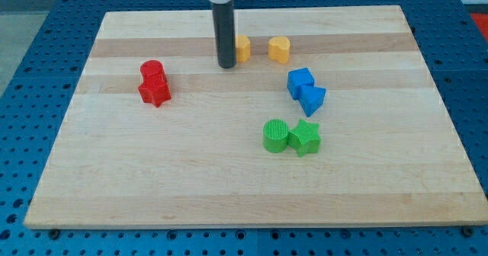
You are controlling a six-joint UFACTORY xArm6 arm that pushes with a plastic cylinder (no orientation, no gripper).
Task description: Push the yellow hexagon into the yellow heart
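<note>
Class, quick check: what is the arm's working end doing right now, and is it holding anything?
My tip: a bare rod, holding nothing, against the view's left side of the yellow hexagon; yellow heart lies apart.

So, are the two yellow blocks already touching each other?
No, a strip of bare board separates the yellow hexagon, beside my tip, from the yellow heart to the view's right.

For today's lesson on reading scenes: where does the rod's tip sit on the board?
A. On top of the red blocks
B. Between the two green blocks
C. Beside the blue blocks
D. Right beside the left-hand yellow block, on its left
D: my tip stands against the left side of the yellow hexagon, with the yellow heart apart to the view's right.
</note>
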